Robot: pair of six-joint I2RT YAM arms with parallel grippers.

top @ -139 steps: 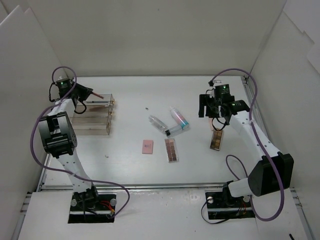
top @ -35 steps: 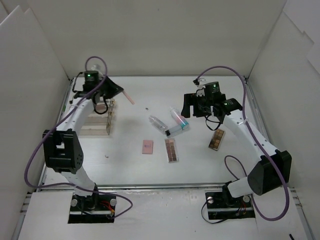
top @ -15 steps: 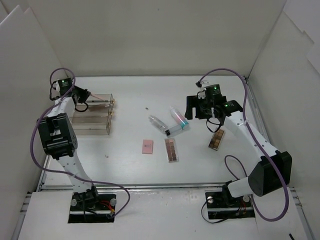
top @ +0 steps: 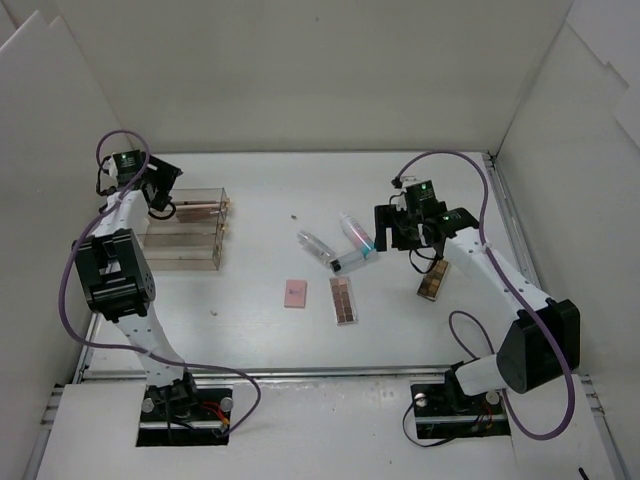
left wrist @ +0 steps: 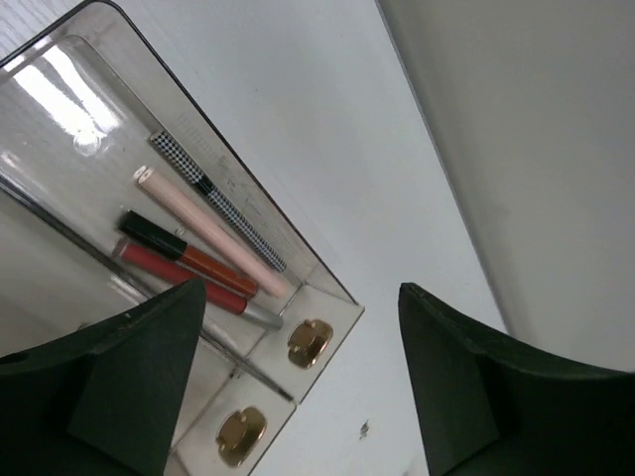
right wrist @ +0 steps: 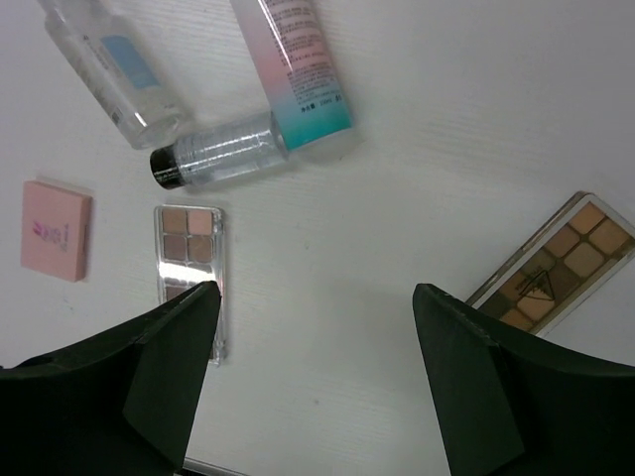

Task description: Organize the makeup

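Note:
My left gripper [top: 167,196] [left wrist: 303,382] hangs open over the far end of the clear box [top: 186,236], empty. In the box's back compartment lie a pale pink stick [left wrist: 210,235], a checkered stick [left wrist: 216,201] and two red-orange sticks [left wrist: 189,276]. My right gripper [top: 402,232] [right wrist: 313,387] is open above bare table. Around it lie a pink-and-blue tube [right wrist: 298,69] [top: 357,233], two clear bottles [right wrist: 223,159] [right wrist: 104,64], a pink square compact [right wrist: 57,230] [top: 295,293] and two eyeshadow palettes [right wrist: 189,248] [right wrist: 556,260].
The clear box has gold knobs [left wrist: 309,342] on its drawer fronts. White walls close in the table on three sides; the left wall stands close to my left gripper. A small speck [top: 293,215] lies on the table near the back.
My left gripper has opened and let go of the pink stick, which now lies in the box. My right gripper has shifted slightly left and nearer, still open.

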